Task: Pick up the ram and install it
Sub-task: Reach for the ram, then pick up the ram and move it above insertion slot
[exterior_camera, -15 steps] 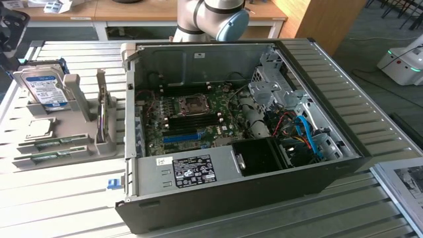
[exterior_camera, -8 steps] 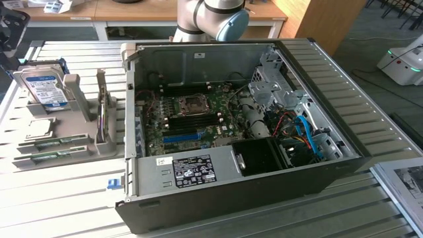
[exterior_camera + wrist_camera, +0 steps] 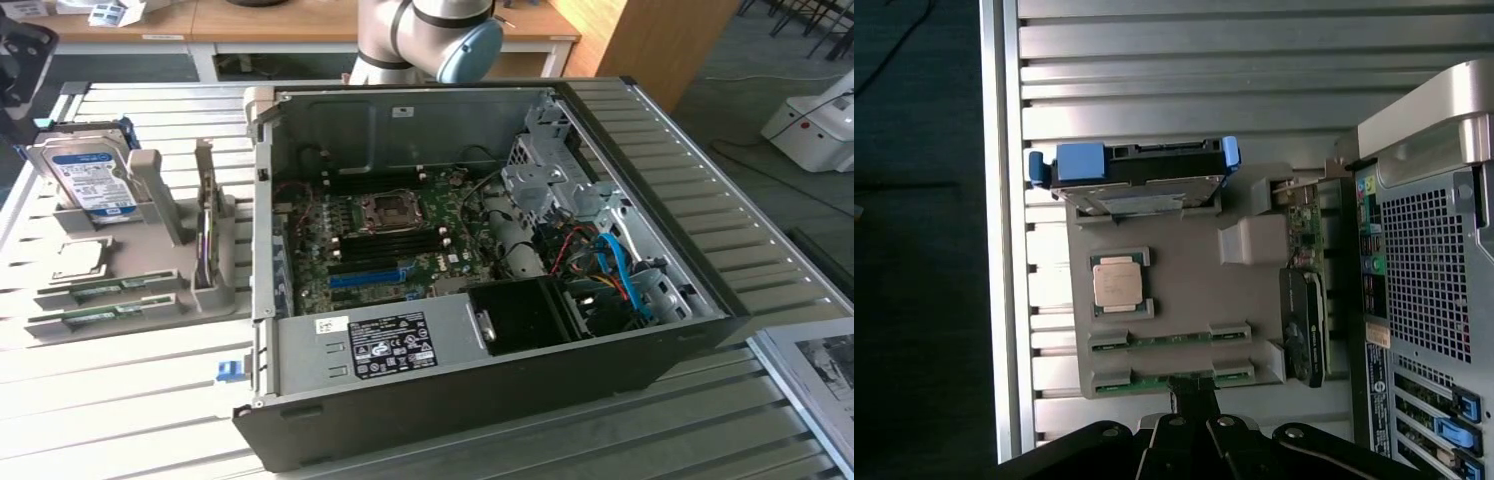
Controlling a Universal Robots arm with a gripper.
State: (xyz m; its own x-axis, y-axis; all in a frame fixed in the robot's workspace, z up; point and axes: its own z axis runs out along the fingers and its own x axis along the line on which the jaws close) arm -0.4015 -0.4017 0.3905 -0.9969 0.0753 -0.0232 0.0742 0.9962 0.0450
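Long green circuit-board ram [image 3: 1149, 380] lies in the grey moulded tray [image 3: 1194, 290] beside the open black computer case [image 3: 1429, 260]; tool [image 3: 1196, 392] poised over its middle, spread indeterminable; recommend squaring to its long edges.

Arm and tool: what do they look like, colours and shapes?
The arm has silver-grey tubular joints with a pale blue round end cap. The tool is black, with rounded lobes along its body in the wrist view.
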